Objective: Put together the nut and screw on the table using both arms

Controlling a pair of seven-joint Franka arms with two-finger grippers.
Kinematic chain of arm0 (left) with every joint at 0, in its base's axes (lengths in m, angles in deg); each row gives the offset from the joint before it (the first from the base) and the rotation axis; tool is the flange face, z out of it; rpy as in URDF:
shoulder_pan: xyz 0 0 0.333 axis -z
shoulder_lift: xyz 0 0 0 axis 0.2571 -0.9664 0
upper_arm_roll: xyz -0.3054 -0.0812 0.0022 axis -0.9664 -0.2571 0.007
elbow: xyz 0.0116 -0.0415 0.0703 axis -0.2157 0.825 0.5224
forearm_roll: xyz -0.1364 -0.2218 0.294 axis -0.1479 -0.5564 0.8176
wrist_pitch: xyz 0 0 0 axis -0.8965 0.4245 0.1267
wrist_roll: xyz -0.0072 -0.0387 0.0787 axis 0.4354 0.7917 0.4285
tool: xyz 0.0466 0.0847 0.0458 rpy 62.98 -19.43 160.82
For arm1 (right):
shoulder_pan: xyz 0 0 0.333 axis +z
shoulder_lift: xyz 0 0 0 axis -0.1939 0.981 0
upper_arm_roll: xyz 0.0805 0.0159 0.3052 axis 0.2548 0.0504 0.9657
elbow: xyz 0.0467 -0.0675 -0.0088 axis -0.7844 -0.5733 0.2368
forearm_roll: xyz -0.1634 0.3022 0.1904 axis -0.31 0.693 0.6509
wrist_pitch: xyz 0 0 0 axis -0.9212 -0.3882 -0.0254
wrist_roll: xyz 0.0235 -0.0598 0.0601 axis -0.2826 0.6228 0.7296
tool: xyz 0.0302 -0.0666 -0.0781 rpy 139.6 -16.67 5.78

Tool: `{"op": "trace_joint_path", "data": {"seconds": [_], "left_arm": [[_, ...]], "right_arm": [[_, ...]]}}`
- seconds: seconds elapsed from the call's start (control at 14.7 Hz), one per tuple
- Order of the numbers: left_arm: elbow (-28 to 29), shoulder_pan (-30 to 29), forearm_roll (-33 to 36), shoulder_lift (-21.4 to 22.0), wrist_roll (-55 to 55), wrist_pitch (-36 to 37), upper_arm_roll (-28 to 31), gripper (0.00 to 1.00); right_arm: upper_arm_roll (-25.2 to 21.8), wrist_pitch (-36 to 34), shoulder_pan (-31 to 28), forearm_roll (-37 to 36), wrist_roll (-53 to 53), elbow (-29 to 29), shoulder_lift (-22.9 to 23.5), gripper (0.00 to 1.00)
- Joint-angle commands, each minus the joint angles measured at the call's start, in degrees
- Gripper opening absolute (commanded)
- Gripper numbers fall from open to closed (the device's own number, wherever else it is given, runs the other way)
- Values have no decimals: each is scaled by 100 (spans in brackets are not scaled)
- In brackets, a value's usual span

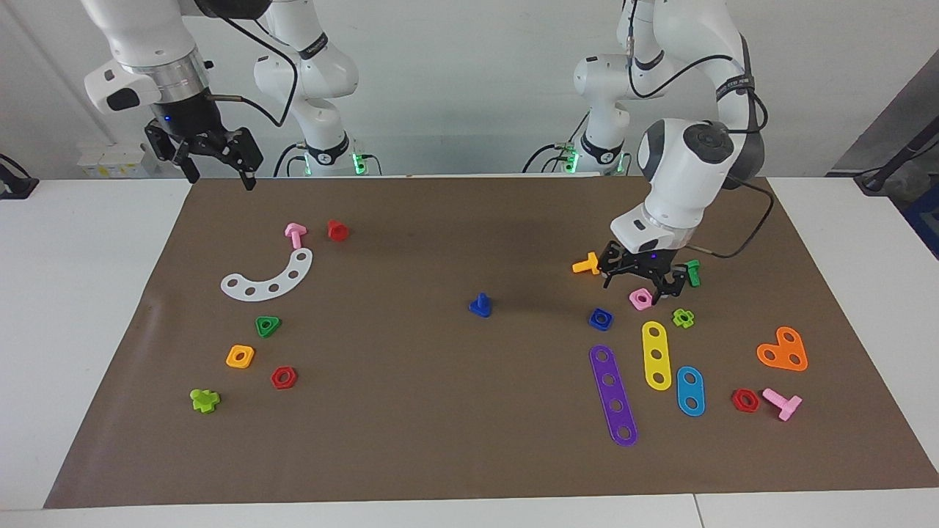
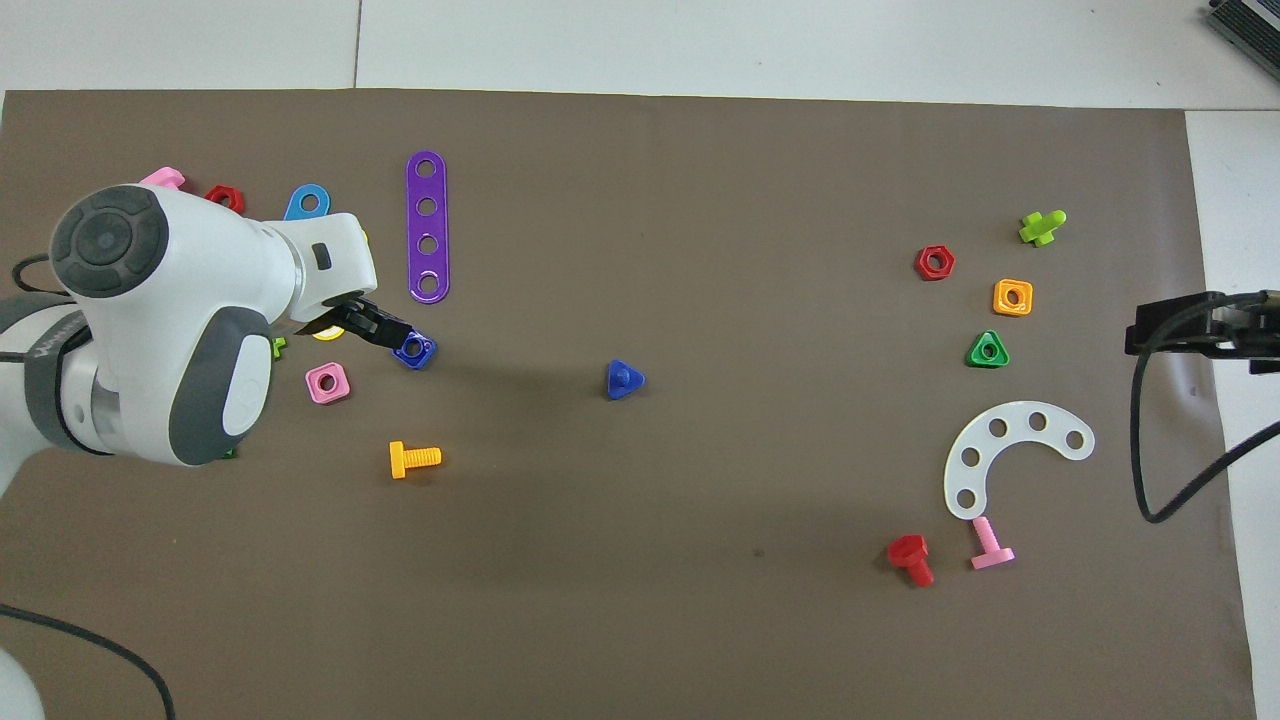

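The dark blue square nut (image 1: 600, 318) (image 2: 414, 349) lies flat on the brown mat of the table (image 1: 440, 440), toward the left arm's end. The dark blue screw (image 1: 480, 305) (image 2: 624, 380) stands on its head with its shaft up, near the mat's middle. My left gripper (image 1: 640, 284) (image 2: 385, 332) hangs open, low over the pink square nut (image 1: 641, 298), just beside the blue nut and holding nothing. My right gripper (image 1: 216, 170) (image 2: 1135, 338) is open, empty and raised over the mat's edge at the right arm's end.
Around the left gripper lie an orange bolt (image 1: 587, 264), a green bolt (image 1: 690, 273), a light green nut (image 1: 683, 317) and purple (image 1: 613, 394), yellow (image 1: 655, 355) and blue (image 1: 689, 391) strips. A white curved strip (image 1: 268, 277) and several nuts and bolts lie at the right arm's end.
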Motion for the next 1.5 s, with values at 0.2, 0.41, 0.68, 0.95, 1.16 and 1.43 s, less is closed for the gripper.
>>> {"op": "trace_joint_path", "data": {"seconds": [0.2,0.41,0.68,0.95,1.16,1.43], "left_arm": [[62,336,-87,-700,462,-650,95,100],[70,336,-43,-885,532,-765,95,100],[88,336,-8,-956,778,-756,112,100],[158,380,18,-1017,866,-800,113,100],[281,380,115,-1009,1024,-809,113,100],[395,336,115,-991,1191,-818,121,96]], "right_arm": [[24,-15,-46,50,127,-25,88,100],[24,64,-37,6,153,10,149,100],[33,73,-89,6,162,28,167,100],[-54,47,85,-11,171,54,220,100],[-529,65,482,-47,179,54,220,100],[-442,-102,342,-47,188,45,220,100]]}}
